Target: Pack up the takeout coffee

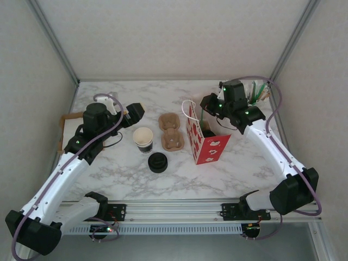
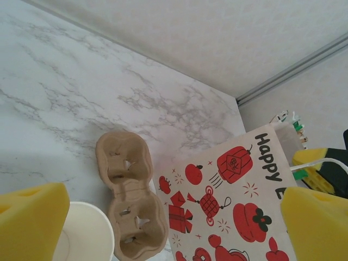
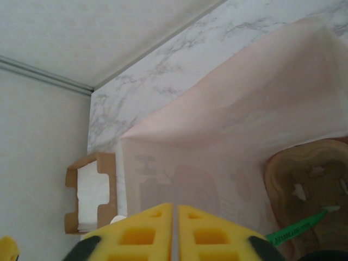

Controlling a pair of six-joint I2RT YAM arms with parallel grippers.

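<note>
A red-and-white printed gift bag (image 1: 208, 145) stands open at centre right. Deep inside it I see a dark olive cup (image 1: 208, 132) that looks like the takeout coffee, mostly hidden by the bag's walls. My right gripper (image 1: 209, 104) is at the bag's far rim, its yellow fingers (image 3: 141, 236) pressed together with a thin pale strip between them. Its tip (image 3: 175, 209) points into the bag, where a brown carrier (image 3: 307, 185) and a green stick (image 3: 296, 228) lie. My left gripper (image 1: 133, 112) hangs open over the table, its pads (image 2: 30, 223) wide apart and empty.
A lidless cup (image 1: 143, 138) with a cream inside stands left of centre, a loose black lid (image 1: 157, 162) in front of it. One brown pulp carrier lies beside the bag. A cardboard napkin holder (image 1: 62, 130) sits at the left edge, a stirrer holder (image 1: 258, 92) at back right.
</note>
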